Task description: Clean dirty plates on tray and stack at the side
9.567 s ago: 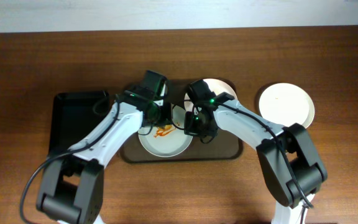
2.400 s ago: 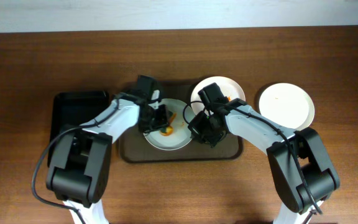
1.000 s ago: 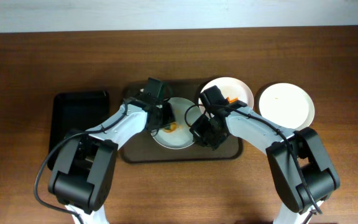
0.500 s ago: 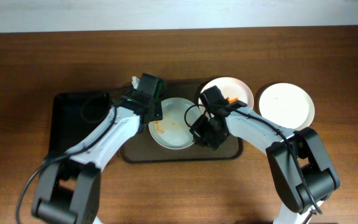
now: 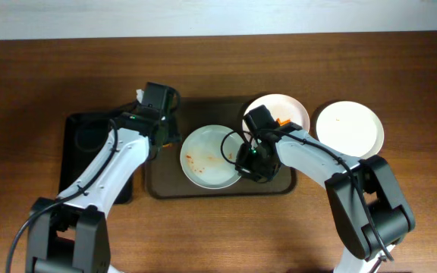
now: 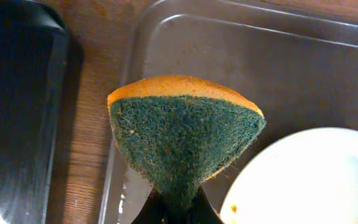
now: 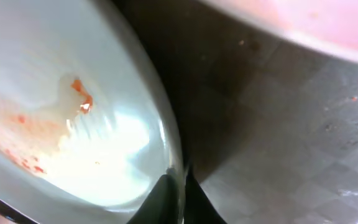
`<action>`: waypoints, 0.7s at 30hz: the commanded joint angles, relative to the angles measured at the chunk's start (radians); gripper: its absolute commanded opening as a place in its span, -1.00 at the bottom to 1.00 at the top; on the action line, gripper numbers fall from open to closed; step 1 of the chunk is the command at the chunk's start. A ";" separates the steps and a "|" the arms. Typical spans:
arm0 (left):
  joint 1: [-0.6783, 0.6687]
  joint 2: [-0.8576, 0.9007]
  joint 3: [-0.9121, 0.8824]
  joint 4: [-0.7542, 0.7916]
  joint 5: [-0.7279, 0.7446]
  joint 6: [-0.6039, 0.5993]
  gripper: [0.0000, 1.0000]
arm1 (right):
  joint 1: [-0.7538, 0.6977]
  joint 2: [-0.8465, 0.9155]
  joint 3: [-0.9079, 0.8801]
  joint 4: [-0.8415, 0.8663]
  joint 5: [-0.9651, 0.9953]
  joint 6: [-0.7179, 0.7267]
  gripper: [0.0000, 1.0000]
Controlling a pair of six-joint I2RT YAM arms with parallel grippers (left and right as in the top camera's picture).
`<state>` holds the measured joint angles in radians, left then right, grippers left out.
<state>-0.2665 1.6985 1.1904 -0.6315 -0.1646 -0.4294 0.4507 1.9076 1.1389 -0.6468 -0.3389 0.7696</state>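
Observation:
A white plate (image 5: 209,155) with faint orange-red smears lies on the dark brown tray (image 5: 279,184). My right gripper (image 5: 247,163) is shut on its right rim; the right wrist view shows the fingers (image 7: 178,186) pinching the plate's edge (image 7: 73,124). A second plate (image 5: 285,112) with a sauce spot sits at the tray's back right, under the right arm. A third, plain white plate (image 5: 349,129) lies on the table right of the tray. My left gripper (image 5: 155,125) is shut on a green-and-yellow sponge (image 6: 185,140), held over the tray's left edge (image 6: 129,81), off the plate (image 6: 309,180).
A smaller black tray (image 5: 89,152) lies left of the brown tray, also seen in the left wrist view (image 6: 14,106). Brown wooden table (image 5: 424,192) surrounds everything.
My left gripper has lifted the sponge off the plate and moved left to the tray's left edge. The plate's thick sauce is wiped down to faint smears. The right gripper still holds the rim.

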 commanded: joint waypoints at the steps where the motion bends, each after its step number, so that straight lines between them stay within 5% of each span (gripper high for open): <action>1: 0.008 -0.013 0.015 0.000 0.024 0.016 -1.00 | -0.005 0.014 0.021 -0.042 0.156 -0.228 -0.78; 5: 0.007 -0.013 0.015 -0.002 0.052 0.028 -1.00 | -0.005 0.014 0.084 -0.047 0.194 -0.439 -0.69; 9: 0.007 -0.013 0.015 0.002 0.109 0.070 -1.00 | -0.005 0.013 0.121 -0.078 0.182 -0.453 -0.60; 15: 0.006 -0.013 0.015 0.055 0.225 0.278 -1.00 | -0.007 -0.034 0.159 -0.158 0.137 -0.288 -0.57; 17: 0.006 -0.013 0.015 0.077 0.235 0.324 -1.00 | -0.007 -0.071 0.159 -0.174 0.124 -0.275 -0.15; 21: 0.007 -0.012 0.015 0.130 0.237 0.356 -1.00 | -0.005 -0.080 0.155 -0.278 0.076 -0.145 -0.08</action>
<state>-0.2623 1.6985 1.1904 -0.5308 0.0429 -0.1497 0.4503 1.8698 1.2812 -0.8661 -0.2169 0.4973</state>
